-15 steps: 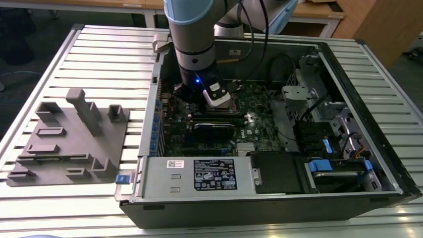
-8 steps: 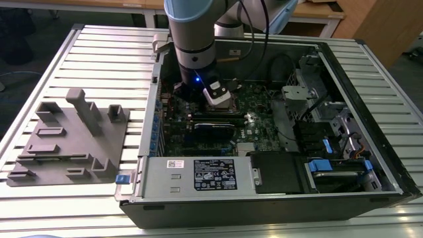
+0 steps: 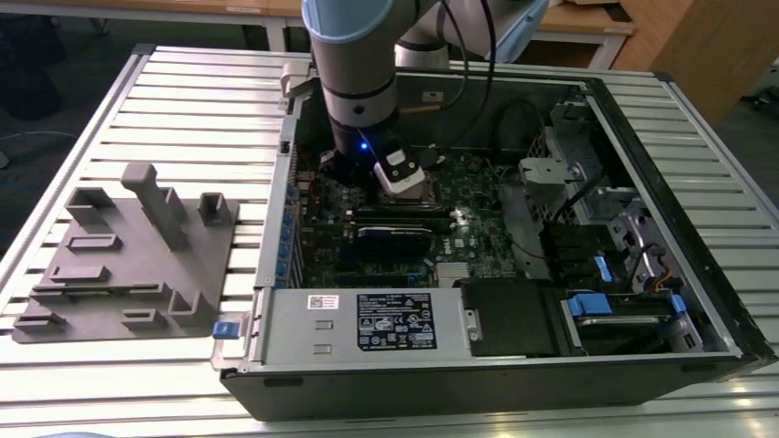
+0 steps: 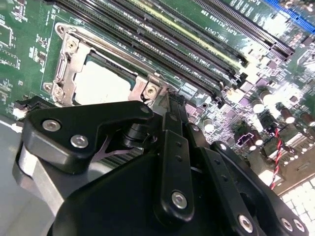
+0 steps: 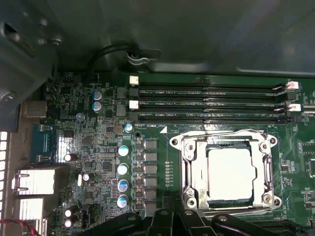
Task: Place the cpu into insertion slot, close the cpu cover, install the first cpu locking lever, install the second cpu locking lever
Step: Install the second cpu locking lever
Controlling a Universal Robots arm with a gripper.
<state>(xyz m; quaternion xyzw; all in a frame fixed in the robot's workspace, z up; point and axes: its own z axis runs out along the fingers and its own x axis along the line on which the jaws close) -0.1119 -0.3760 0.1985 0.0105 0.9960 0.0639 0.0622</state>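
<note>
Your tool (image 4: 170, 105) hangs just beside the insertion slot (image 5: 229, 172), fingers together on nothing. You can see the cpu (image 5: 230, 174) seated inside, the cpu cover (image 5: 192, 169) lying flat around it.

Glaring white off the cpu (image 5: 230, 173) top in both wrist views, washing out detail. Blurring on the black gripper (image 4: 170, 105) linkage nearest the second wrist view's lens. Dimming inside the computer case (image 3: 681, 360), brightening on the slatted table (image 3: 109, 383) beside it.
</note>
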